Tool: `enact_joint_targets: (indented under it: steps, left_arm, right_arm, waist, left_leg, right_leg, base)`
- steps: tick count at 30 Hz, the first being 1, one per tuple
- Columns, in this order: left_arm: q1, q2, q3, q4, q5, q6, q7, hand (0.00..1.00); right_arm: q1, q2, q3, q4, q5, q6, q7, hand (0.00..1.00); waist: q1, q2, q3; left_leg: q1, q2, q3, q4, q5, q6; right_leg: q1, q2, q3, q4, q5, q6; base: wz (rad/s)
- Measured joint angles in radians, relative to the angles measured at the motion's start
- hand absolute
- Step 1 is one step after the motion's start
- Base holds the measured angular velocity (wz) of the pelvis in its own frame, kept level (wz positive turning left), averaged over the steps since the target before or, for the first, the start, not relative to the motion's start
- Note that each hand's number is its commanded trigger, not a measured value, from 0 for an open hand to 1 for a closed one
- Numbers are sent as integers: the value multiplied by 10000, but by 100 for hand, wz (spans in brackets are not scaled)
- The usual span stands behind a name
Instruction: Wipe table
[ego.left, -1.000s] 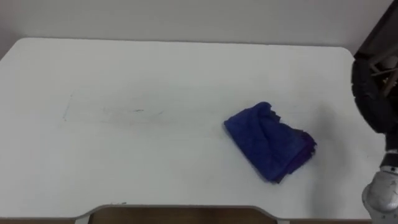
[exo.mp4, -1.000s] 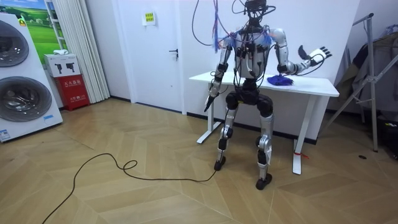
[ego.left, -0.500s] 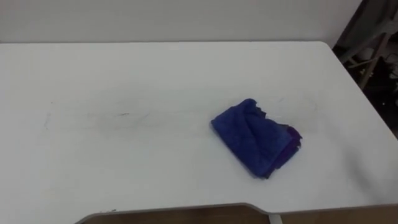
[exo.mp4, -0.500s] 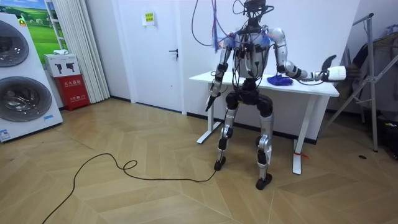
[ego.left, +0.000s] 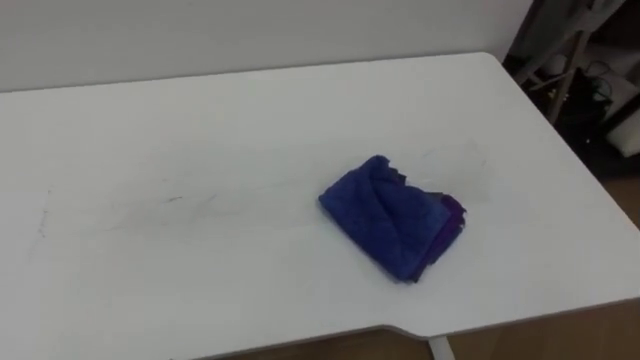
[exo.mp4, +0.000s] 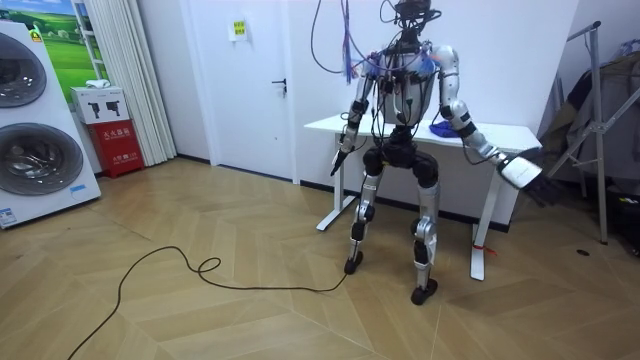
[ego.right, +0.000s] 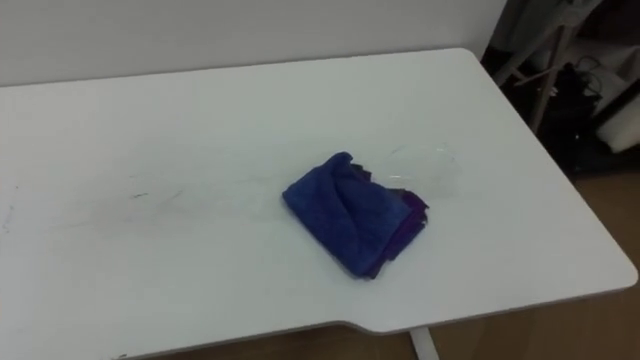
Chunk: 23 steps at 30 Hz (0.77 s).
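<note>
A crumpled blue cloth (ego.left: 392, 218), with a purple edge at its right, is seen lying right of centre on the white table (ego.left: 200, 120), with faint grey streaks (ego.left: 170, 200) to its left. In the room view the right hand (exo.mp4: 522, 168) is held low past the table's right end and the left hand (exo.mp4: 337, 160) by its left. The fingers are released. The door's yellow notice (exo.mp4: 240, 29) cannot be read.
</note>
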Motion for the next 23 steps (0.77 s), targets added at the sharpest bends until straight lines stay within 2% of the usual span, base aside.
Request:
enact_joint_targets:
  steps: [2, 4, 6, 8, 11, 15, 17, 23]
  left_arm:
    - [-111, -42, -71, 230, 18, -79, 8, 0]
    - [-248, -131, -94, 619, 15, -155, 10, 0]
    - [-281, -259, -90, 841, 39, -159, 10, 0]
    - [-324, -292, -95, 841, 277, -160, 16, 0]
    - [-453, -282, -445, 882, 410, -167, 302, 0]
    - [-564, -332, -1051, 1061, 427, -258, 700, 0]
    - [-642, -338, -1273, 1034, 442, -267, 737, 0]
    - [-796, -343, -1866, 934, 722, -321, 749, 0]
  right_arm:
    - [59, 160, 669, 905, -123, 9, 649, 0]
    - [18, 398, 1117, 1666, -534, 111, 1391, 0]
    - [-25, 528, 1533, 2391, -1627, 423, 2084, 0]
    - [-7, 521, 2000, 2432, -2605, 614, 2390, 0]
    - [-198, 515, 2933, 2431, -4114, 619, 2766, 0]
    - [-806, 664, 4117, 2319, -5645, 415, 3241, 0]
    - [-1007, 727, 4560, 2309, -5881, 423, 3441, 0]
    - [-1207, 754, 5746, 2265, -5823, 464, 4402, 0]
  waist:
    - [4, -15, -3]
    - [34, 40, 28]
    - [206, 74, 36]
    - [416, 99, 37]
    - [769, 152, 21]
    - [1005, 224, 22]
    - [1143, 298, 9]
    - [1364, 376, 69]
  left_leg:
    - [5, 9, 0, 29, 1, 1]
    - [12, 14, 1, 43, 0, 0]
    - [48, 11, -10, 7, -36, -52]
    - [84, 13, -10, 7, -36, -54]
    - [91, 26, -48, 53, -62, -50]
    - [43, -4, -115, 154, -159, -15]
    - [42, -14, -141, 168, -124, 28]
    - [43, -11, -268, 237, -118, 36]
  right_leg:
    - [12, -2, 3, 18, 0, 0]
    - [12, -4, 0, 30, 0, 0]
    - [90, -1, -33, 11, 0, -1]
    - [120, 13, -39, -11, 5, -8]
    - [110, 17, -33, -32, 42, -28]
    - [195, 7, -61, -42, 76, -20]
    - [217, 21, -74, -59, 85, -6]
    - [315, 23, -323, -80, 82, -1]
  base:
    - [0]
    - [0]
    - [0]
    - [0]
    - [0]
    - [0]
    - [2]
    - [6]
